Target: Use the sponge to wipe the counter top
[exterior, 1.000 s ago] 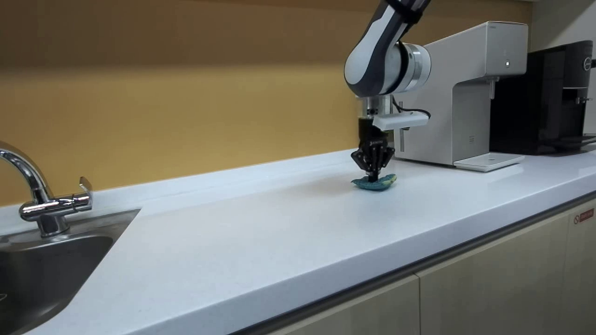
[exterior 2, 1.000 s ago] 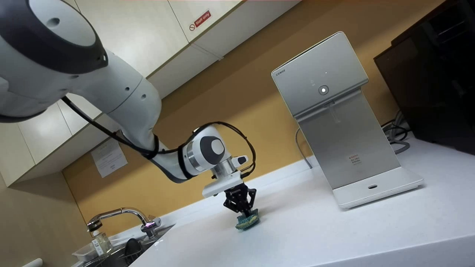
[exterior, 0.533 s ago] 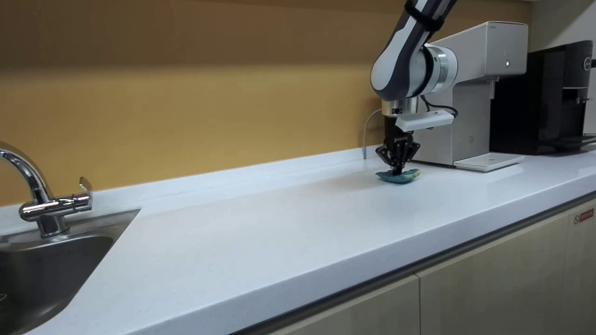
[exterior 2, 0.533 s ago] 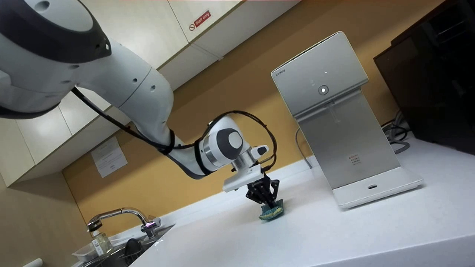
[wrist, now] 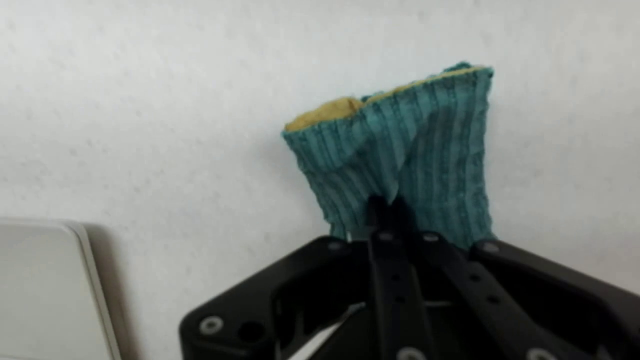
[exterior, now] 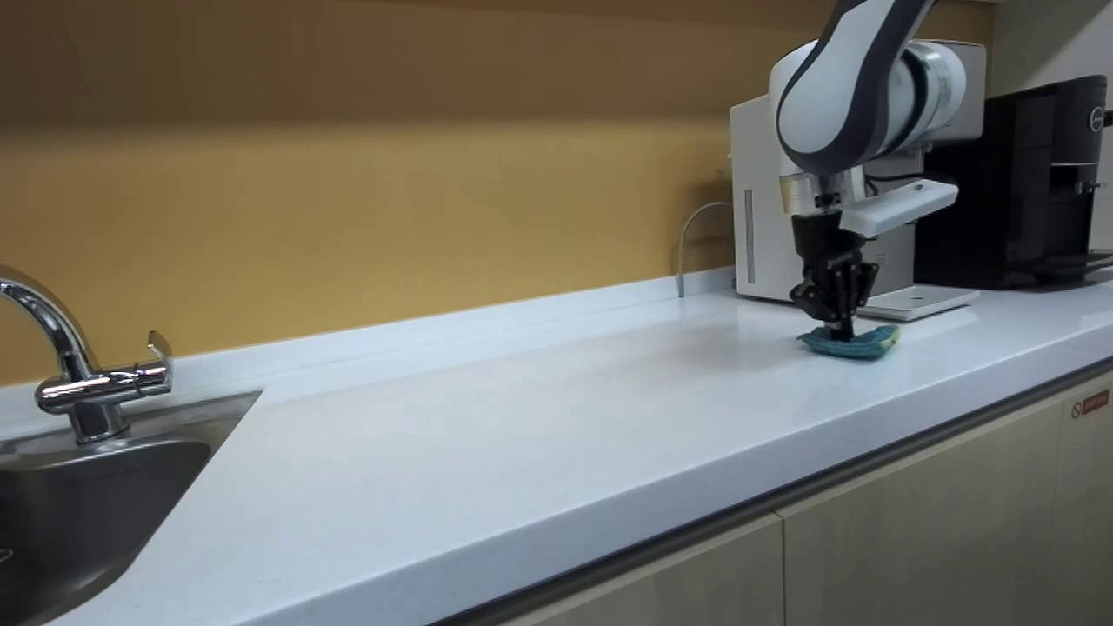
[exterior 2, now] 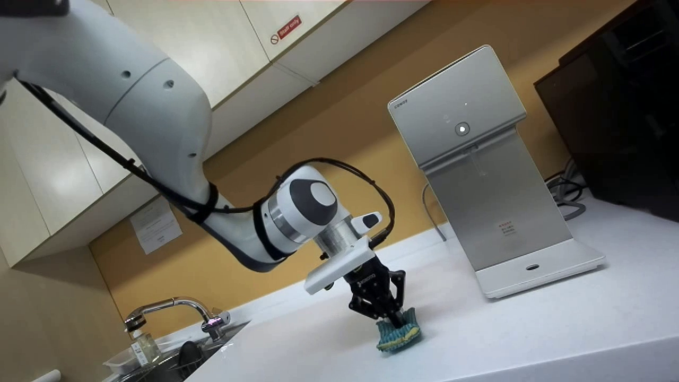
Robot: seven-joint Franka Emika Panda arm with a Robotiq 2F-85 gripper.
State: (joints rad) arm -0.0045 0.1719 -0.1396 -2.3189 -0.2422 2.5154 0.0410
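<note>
The sponge is shifting toward the front edge of the surface, the tool pinching it between nearly meeting fingers. A boxy appliance is standing nearer the back edge; ribbed teal cloth is showing yellow inside.

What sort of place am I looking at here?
Probably a workplace kitchenette: there is a sink with a tap, what looks like a water dispenser, and a "Staff only" sign.
</note>
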